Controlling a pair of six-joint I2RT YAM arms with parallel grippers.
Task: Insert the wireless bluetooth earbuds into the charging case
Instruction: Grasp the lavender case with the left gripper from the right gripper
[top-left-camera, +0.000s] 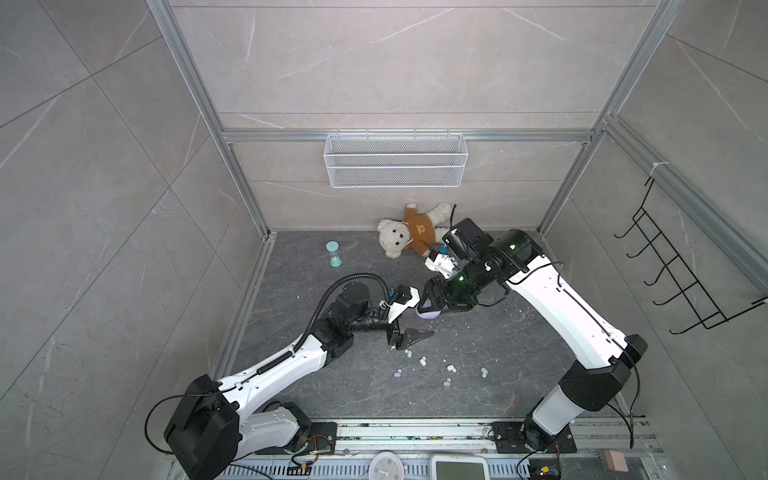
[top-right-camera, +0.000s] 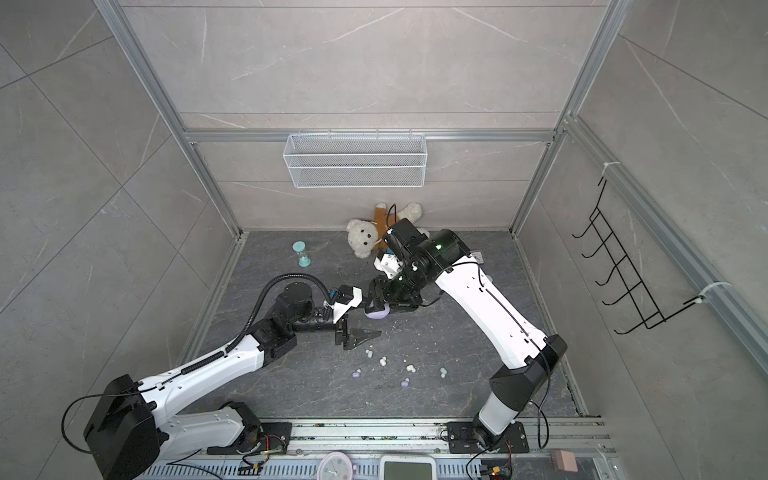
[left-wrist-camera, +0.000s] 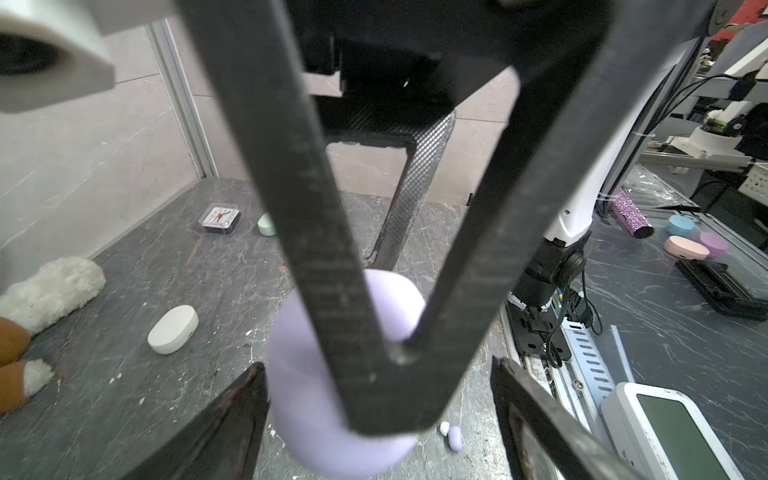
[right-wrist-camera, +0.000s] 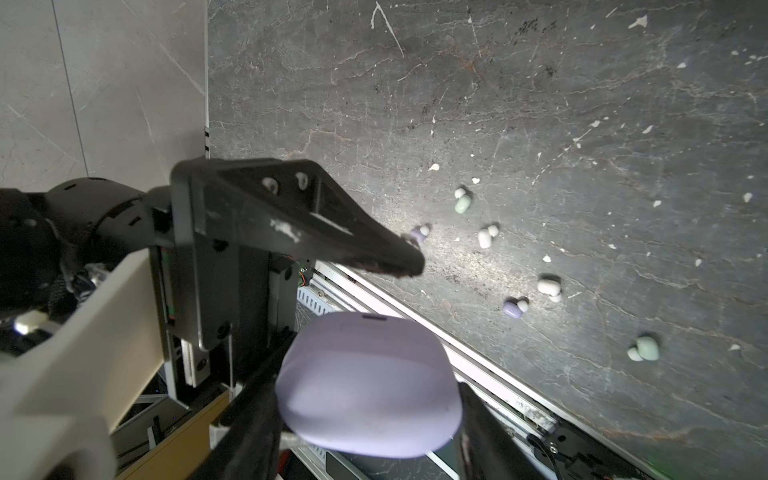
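The right gripper (top-left-camera: 430, 306) has its fingers (right-wrist-camera: 249, 415) pinching the lilac charging case (right-wrist-camera: 368, 382) from two sides, and holds it above the middle of the dark stone desk (top-left-camera: 498, 395). In the right wrist view a seam runs across the case and the lid looks closed, so nothing of its inside shows. The left gripper (top-left-camera: 409, 336) hangs just beside the case, on the side nearer the robot. Its fingers (left-wrist-camera: 224, 419) are spread wide and grip nothing, and neither one touches the case. None of the six earbuds (top-left-camera: 423, 361) is in a case. They lie loose on the desk in a scattered row between the grippers and the front rail: two lilac, two mint green and two white, among small white crumbs. In the left wrist view a white case (left-wrist-camera: 172, 329) lies closed on the desk near the teddy bear (top-left-camera: 411, 232). Farther back stands a small clear box (left-wrist-camera: 220, 218) with a pale, red-marked face inside it. Next to that box is what looks like a mint green case (left-wrist-camera: 266, 224), partly hidden behind a finger. A white wire basket (top-left-camera: 395, 160) hangs on the back wall.
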